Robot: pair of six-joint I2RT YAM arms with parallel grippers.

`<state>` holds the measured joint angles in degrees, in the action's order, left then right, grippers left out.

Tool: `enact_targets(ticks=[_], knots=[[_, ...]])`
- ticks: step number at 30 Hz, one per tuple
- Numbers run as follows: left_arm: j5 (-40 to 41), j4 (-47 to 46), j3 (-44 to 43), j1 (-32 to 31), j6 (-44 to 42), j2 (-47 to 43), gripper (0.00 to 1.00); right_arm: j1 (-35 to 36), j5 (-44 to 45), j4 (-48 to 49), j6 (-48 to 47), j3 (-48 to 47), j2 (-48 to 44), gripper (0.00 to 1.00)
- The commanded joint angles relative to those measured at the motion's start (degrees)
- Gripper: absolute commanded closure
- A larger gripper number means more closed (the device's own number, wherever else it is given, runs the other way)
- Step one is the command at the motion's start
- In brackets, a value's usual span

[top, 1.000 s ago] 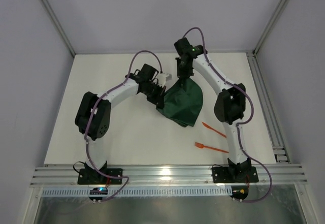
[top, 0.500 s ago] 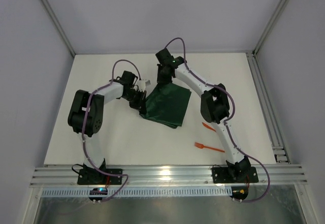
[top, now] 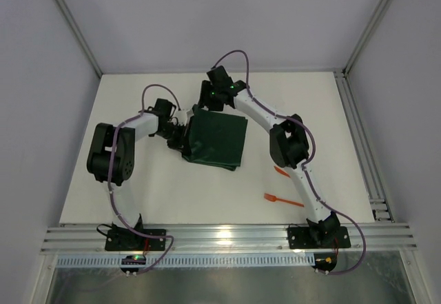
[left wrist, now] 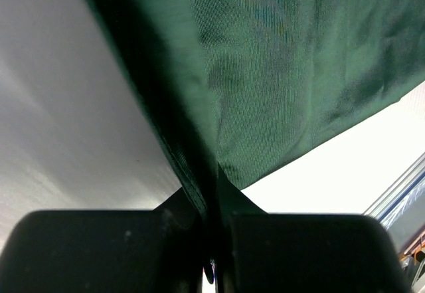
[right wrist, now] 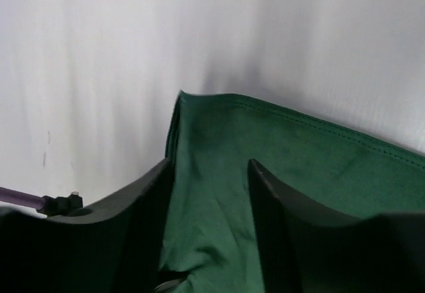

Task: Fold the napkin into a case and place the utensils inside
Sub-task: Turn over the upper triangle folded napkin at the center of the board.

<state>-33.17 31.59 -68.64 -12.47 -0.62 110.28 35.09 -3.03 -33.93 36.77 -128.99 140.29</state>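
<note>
So that the folded napkin [top: 217,140] is laid flat on the worktop [top: 138,194], its edge is pinched by the left gripper [top: 180,139] and the right gripper [top: 203,108] is held parted.

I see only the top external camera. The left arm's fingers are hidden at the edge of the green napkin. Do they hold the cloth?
Observer: Yes. In the left wrist view the left fingers are shut, and they pinch an edge of the napkin between them.
Operator: And the right arm, does it grip too?
Observer: No. The right fingers stand open; the cloth lies between them, not clamped.
Operator: Where is the napkin's corner on that side?
Observer: It lies on the white table, just beyond those fingers.
</note>
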Motion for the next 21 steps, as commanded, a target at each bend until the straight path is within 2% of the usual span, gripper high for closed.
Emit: enact_targets(ticks=[1,2,5,7,9,10,12,13,15,16,18,19,21], knots=[[0.6,-0.3,1.1,1.1,-1.3,-2.5,0.99,0.3,-1.9,4.6,-1.1,-0.6,-4.1,0.40],[0.6,-0.2,1.2,1.5,-1.4,-2.5,0.99,0.2,-1.7,4.5,-1.7,-0.6,-5.0,0.31],[0.6,0.2,1.2,2.8,-1.7,-2.5,0.94,0.2,0.6,2.9,-4.9,1.0,-10.0,0.26],[0.6,0.4,1.1,4.0,-1.8,-2.6,0.87,0.3,2.5,1.7,-6.4,7.1,-13.8,0.26],[0.6,0.5,0.8,4.9,-2.1,-3.0,0.79,0.4,6.5,3.0,-7.4,14.7,-21.7,0.26],[0.6,0.6,0.7,5.5,-2.1,-3.1,0.77,0.6,7.6,4.0,-7.5,24.0,-24.6,0.26],[0.2,0.7,0.7,6.1,-2.5,-3.6,0.68,0.8,10.9,6.7,-7.0,33.1,-32.9,0.27],[0.1,0.7,0.6,6.5,-2.5,-3.8,0.66,1.2,12.3,7.2,-6.5,41.4,-35.2,0.29],[-0.1,1.0,0.5,6.8,-2.8,-4.0,0.62,2.4,15.6,8.5,-5.6,48.4,-41.1,0.34],[-0.1,1.2,0.4,6.9,-2.9,-4.1,0.61,3.0,16.5,8.7,-5.2,54.0,-42.7,0.43],[-0.1,2.0,0.3,7.1,-3.1,-4.0,0.60,4.8,17.3,10.5,-3.9,59.0,-46.8,0.54],[0.2,2.2,0.2,7.1,-3.4,-4.0,0.60,5.5,17.3,11.2,-3.5,63.1,-48.0,0.64],[0.5,2.9,0.2,7.1,-3.8,-4.2,0.58,8.3,17.4,13.5,-3.4,66.3,-51.1,0.72]])
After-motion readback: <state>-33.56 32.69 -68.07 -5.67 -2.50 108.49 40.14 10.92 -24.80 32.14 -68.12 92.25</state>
